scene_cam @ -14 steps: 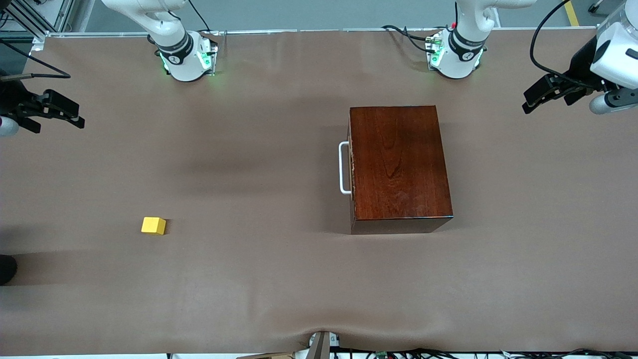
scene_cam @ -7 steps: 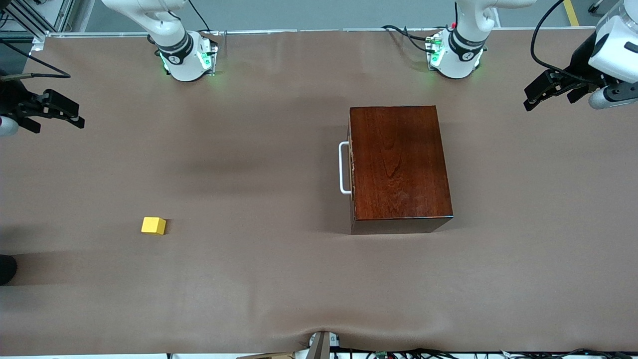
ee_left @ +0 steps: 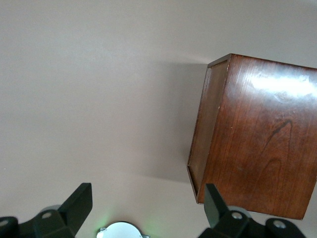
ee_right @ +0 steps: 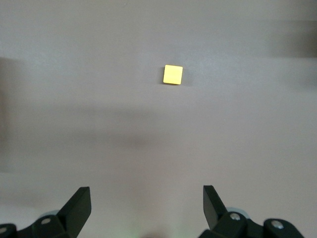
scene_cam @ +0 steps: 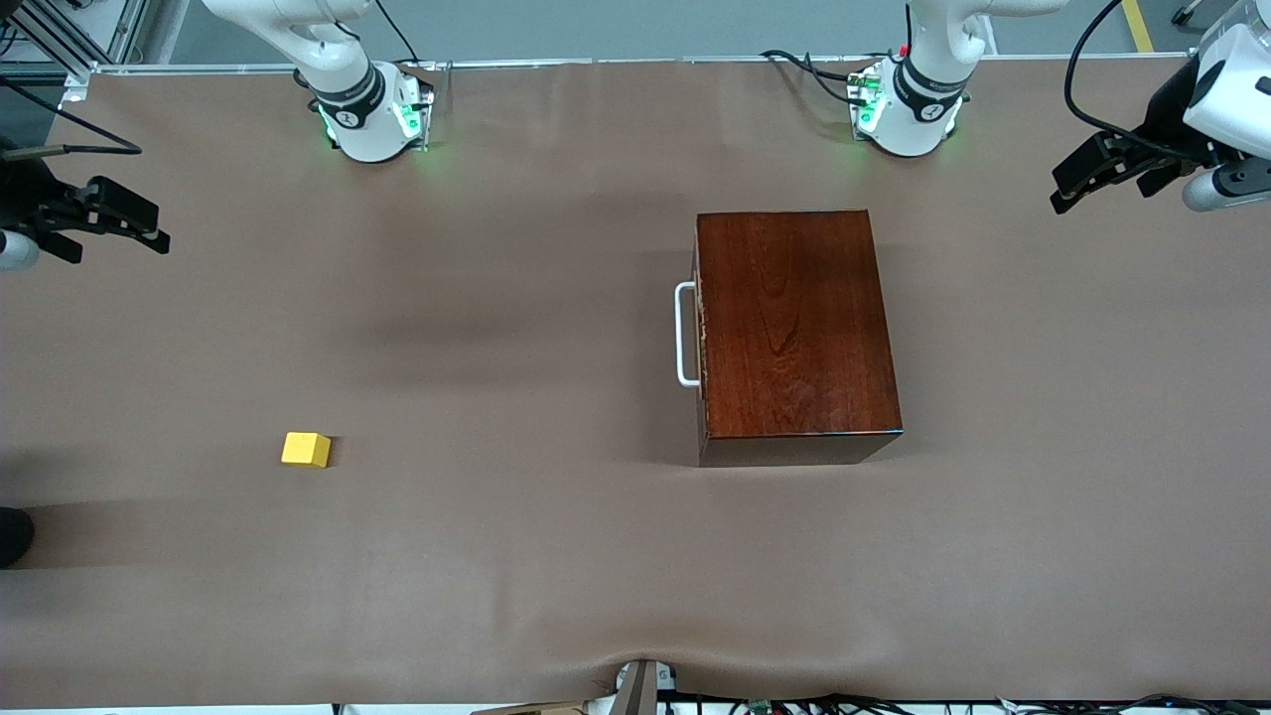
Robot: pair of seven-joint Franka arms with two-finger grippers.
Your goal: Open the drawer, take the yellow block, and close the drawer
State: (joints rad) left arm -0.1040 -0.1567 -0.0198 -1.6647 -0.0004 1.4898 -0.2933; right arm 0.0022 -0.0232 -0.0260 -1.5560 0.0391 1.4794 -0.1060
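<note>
- The left gripper (scene_cam: 1077,179) hangs with its fingers spread and nothing between them, over the table's edge at the left arm's end, well apart from the wooden box. The right gripper (scene_cam: 129,223) hangs the same way, spread and bare, over the right arm's end of the table.
- The yellow block (scene_cam: 306,449) lies on the table cover toward the right arm's end, nearer the front camera than the box and well apart from it (the right wrist view shows it square and alone on the cloth (ee_right: 173,75)).
- The drawer box (scene_cam: 794,328) stands shut, its front flush; the white handle (scene_cam: 684,335) faces the right arm's end.
- The block out and the drawer shut is what the task would leave when done, though it would equally fit a block laid out beforehand with the drawer never pulled. Which of the two, I cannot tell.
- Any handling of the handle would go best with the fingers straddling the bar's middle and the pull straight along the drawer's run, so the box does not skid on the table cover (scene_cam: 556,556).
</note>
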